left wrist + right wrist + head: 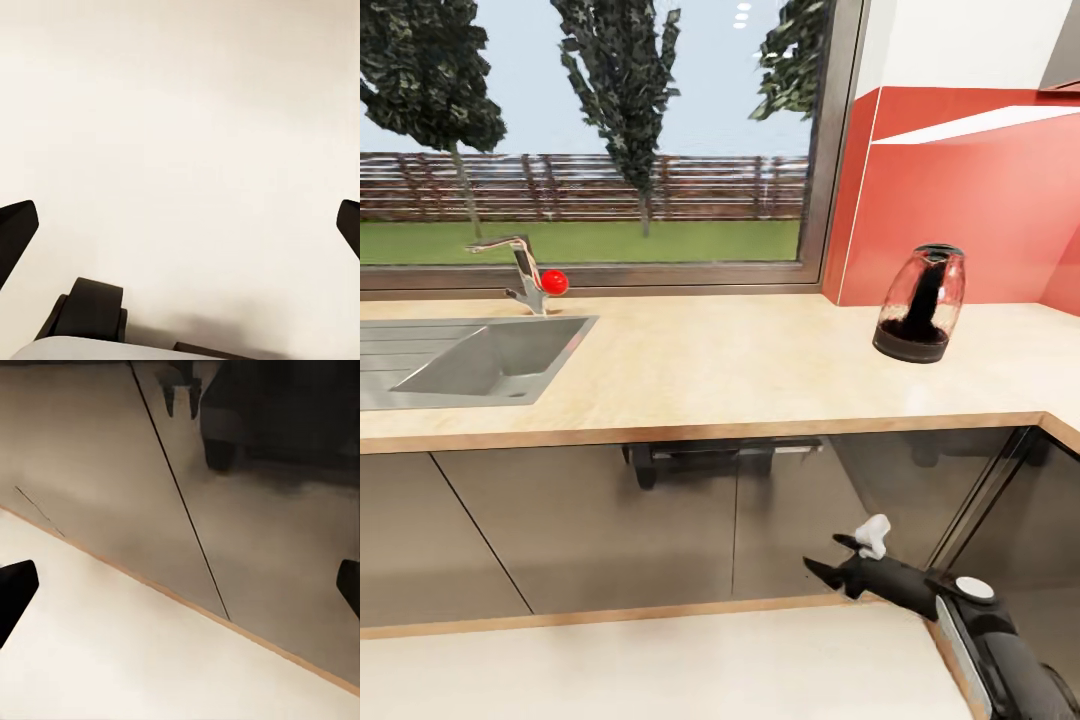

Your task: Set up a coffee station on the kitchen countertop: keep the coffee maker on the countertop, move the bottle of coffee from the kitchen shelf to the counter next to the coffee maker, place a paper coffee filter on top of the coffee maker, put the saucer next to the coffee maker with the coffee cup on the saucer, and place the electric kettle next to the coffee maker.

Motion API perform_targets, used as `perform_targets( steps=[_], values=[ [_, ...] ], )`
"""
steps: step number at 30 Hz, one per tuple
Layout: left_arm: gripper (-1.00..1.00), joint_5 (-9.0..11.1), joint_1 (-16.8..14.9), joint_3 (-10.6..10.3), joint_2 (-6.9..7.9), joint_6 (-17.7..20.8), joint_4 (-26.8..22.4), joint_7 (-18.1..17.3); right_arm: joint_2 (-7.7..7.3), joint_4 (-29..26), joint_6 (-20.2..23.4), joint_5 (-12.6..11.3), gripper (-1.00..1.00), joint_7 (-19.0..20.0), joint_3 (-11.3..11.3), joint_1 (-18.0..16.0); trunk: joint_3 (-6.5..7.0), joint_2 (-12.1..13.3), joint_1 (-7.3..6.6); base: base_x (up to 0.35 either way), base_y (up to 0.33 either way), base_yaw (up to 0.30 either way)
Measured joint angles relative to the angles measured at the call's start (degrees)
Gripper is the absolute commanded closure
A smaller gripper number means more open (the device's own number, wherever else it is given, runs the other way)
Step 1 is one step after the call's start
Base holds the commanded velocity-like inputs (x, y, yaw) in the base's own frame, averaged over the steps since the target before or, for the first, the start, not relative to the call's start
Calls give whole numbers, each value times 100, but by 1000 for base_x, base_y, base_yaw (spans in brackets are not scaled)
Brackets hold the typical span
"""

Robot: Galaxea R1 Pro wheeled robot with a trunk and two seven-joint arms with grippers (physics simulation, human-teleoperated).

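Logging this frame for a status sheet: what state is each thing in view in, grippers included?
Electric kettle: upright on the countertop, near the red wall.
Faucet: no water running, spout over the sink.
Sink: empty.
Right gripper: open, empty, low in front of the cabinet doors.
Left gripper: open, empty.

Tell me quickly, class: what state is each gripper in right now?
Left gripper: open, fingertips far apart, nothing between them.
Right gripper: open, nothing between its fingertips.
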Motion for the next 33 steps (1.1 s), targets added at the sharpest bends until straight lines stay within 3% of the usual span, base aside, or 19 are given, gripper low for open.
perform_targets(
  steps=[1,4,6,10,12,13,14,16,19,20,24,26,28,30,31,33],
  values=[
    [-100,0,0,1,0,0,0,0,-1,-117,116,3,-100,152,-89,1,0,0,0,0,0,0],
    [-100,0,0,-1,0,0,-1,0,-60,-700,658,0,-100,1079,-534,-4,0,0,0,0,0,0],
    [-100,0,0,-1,0,0,0,0,-148,-870,803,-2,-100,1365,-656,-10,0,0,0,0,0,0],
    [-100,0,0,-2,0,0,-3,0,-576,-1290,1555,-153,-100,2232,-1114,-215,0,0,0,0,0,0],
    [-100,0,0,0,0,0,-1,0,-668,-1331,1710,-252,-100,2365,-1277,-371,0,0,0,0,0,0],
    [-100,0,0,2,0,0,1,0,-834,-1366,1968,-412,-100,2500,-1473,-622,1,0,0,0,0,0],
    [-100,0,0,3,0,0,1,0,-921,-1373,2079,-470,-100,2540,-1528,-727,0,0,0,0,0,0],
    [-100,0,0,4,0,0,0,0,-1283,-1389,2472,-664,-100,2647,-1636,-1082,0,0,0,0,0,0],
    [-100,0,0,4,0,0,1,0,-1567,-1388,2715,-758,-100,2684,-1674,-1428,0,0,0,0,0,0],
    [-100,0,0,4,0,1,2,0,-1793,-1372,2902,-787,-100,2694,-1692,-1814,1,0,0,0,0,0],
    [-100,0,0,11,8,0,2,0,-2161,-1357,3196,-737,-100,2685,-1706,-2556,0,0,0,0,0,0],
    [-100,0,0,18,14,0,2,0,-2389,-1350,3410,-497,-100,2615,-1710,-3087,1,0,0,0,0,0],
    [-100,0,0,19,15,0,2,0,-2458,-1344,3511,-302,-100,2474,-1711,-3348,0,0,0,0,0,0],
    [-100,0,0,17,17,0,4,-4,-2529,-1318,3635,65,-100,1970,-1706,-3689,0,0,0,0,0,0],
    [-100,0,0,17,17,0,4,-4,-2530,-1317,3640,68,-100,1961,-1705,-3693,0,0,0,0,0,0],
    [-100,0,0,15,17,0,7,-7,-2563,-1089,3689,371,-100,991,-1677,-3964,0,0,0,0,0,0]
  ],
)
